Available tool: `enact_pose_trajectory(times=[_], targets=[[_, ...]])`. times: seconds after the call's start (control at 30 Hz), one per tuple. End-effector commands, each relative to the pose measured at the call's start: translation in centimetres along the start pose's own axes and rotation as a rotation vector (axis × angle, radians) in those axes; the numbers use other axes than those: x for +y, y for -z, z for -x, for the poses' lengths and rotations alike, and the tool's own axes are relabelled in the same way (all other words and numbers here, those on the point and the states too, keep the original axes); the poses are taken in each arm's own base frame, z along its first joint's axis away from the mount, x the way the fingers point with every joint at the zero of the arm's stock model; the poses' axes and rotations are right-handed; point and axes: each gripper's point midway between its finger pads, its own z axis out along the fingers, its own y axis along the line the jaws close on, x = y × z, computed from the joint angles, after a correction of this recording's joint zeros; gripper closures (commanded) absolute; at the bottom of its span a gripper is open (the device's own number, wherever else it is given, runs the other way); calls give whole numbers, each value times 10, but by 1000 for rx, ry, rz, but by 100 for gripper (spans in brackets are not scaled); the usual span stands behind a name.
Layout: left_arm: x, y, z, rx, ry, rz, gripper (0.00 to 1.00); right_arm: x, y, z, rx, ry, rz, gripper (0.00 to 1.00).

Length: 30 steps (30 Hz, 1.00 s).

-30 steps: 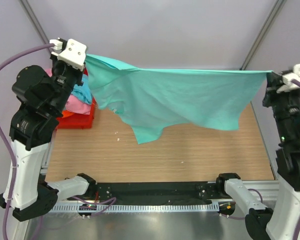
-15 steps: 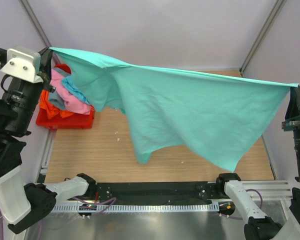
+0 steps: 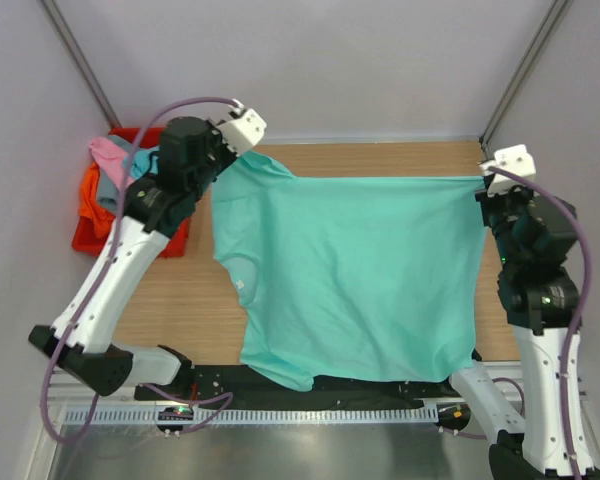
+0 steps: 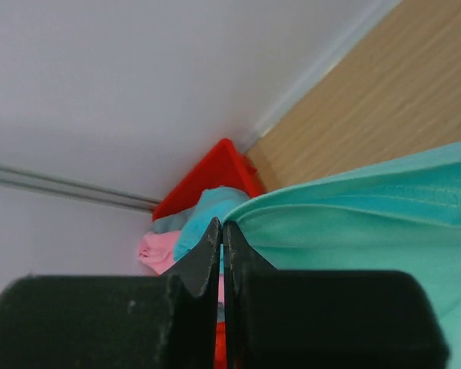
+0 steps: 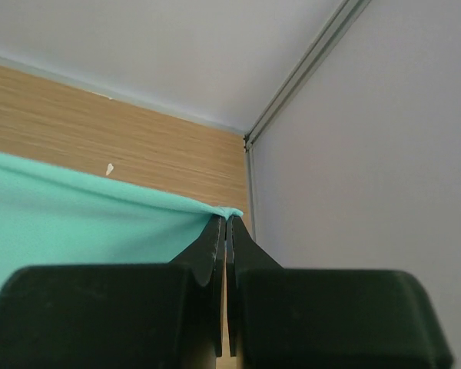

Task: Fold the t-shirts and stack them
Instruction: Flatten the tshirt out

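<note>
The mint green t-shirt (image 3: 350,270) is held spread in the air above the wooden table, and its near hem hangs over the front edge. My left gripper (image 3: 230,166) is shut on its far left corner, and the cloth (image 4: 369,207) comes out at the right of the closed tips (image 4: 221,224). My right gripper (image 3: 482,192) is shut on the far right corner, where the cloth edge (image 5: 77,207) ends at the pinched tips (image 5: 229,219). The other t-shirts, pink (image 3: 108,155), turquoise (image 3: 145,162), orange (image 3: 88,195) and grey (image 3: 108,190), lie heaped in the bin.
A red plastic bin (image 3: 130,243) stands at the far left of the table, beside the left arm; its corner (image 4: 215,165) shows in the left wrist view. Walls close in on the back and both sides. A black rail (image 3: 310,385) runs along the front edge.
Both arms have swung down and inward from a high, wide hold. The mint green shirt, which hung in the air between them, now hangs lower above the table.
</note>
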Motion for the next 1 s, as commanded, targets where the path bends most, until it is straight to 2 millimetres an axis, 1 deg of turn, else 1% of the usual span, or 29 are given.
enact_pose_trajectory(times=[0.0,0.03,0.07,0.1,0.13,0.17,0.2,0.23,0.27,0.3,0.33,0.37,0.4,0.43,0.47,0.5,0.53,0.57,0.6,0.63,0.67,0.7,0.73,0.77,0.8,0.83,0.87,0.9,0.97], targets=[[-22,-49,-28,70,-70,-2,100,14,-39,-48,57,46,-24,99],[-37,-72,-42,108,-82,-34,100,26,-51,-67,96,62,5,99],[-46,-86,-51,129,-79,-46,100,30,-60,-75,88,65,2,99],[-48,-101,-62,141,-69,-52,100,45,-69,-106,145,80,33,99],[-52,-112,-69,155,-66,-60,100,52,-75,-119,161,90,45,99],[-68,-135,-88,199,-70,-92,100,59,-90,-131,173,108,58,99],[-66,-146,-91,195,-58,-81,100,68,-96,-150,205,116,75,99],[-72,-157,-99,211,-60,-91,100,72,-102,-157,217,119,85,99],[-86,-173,-114,243,-67,-115,100,75,-114,-183,287,121,106,99],[-86,-183,-115,242,-64,-107,100,77,-121,-187,303,121,114,99],[-90,-190,-119,249,-63,-112,100,79,-130,-195,337,118,124,99],[-104,-203,-131,277,-70,-136,100,78,-137,-205,377,79,133,99],[-104,-209,-130,275,-61,-131,100,79,-156,-214,414,39,144,99],[-107,-214,-134,285,-59,-133,100,77,-168,-214,400,1,137,99],[-118,-225,-146,310,-65,-148,100,73,-179,-210,382,-45,124,99],[-117,-230,-143,306,-64,-136,100,81,-192,-227,412,-52,133,99],[-118,-235,-149,320,-73,-126,100,80,-204,-224,387,-65,122,99],[-112,-242,-146,310,-72,-102,100,79,-217,-221,382,-85,113,99],[-119,-252,-156,328,-86,-109,100,93,-227,-238,417,-100,159,99],[-115,-257,-158,333,-89,-84,100,98,-234,-246,433,-108,173,99],[-115,-267,-161,337,-88,-75,100,98,-244,-244,426,-118,171,99],[-114,-272,-161,336,-86,-64,100,105,-252,-263,460,-123,178,99],[-110,-276,-159,330,-84,-41,100,106,-257,-267,469,-125,176,99],[-104,-281,-153,314,-79,-21,100,104,-264,-263,459,-128,168,99],[-106,-285,-153,313,-84,-16,100,103,-268,-267,466,-133,161,99],[-101,-288,-148,299,-76,1,100,100,-271,-261,453,-138,153,99],[-92,-289,-139,281,-64,26,100,94,-274,-251,430,-145,141,99],[-87,-289,-134,271,-56,38,100,90,-275,-244,414,-150,134,99],[-71,-283,-118,243,-31,72,100,74,-275,-213,358,-160,108,99]])
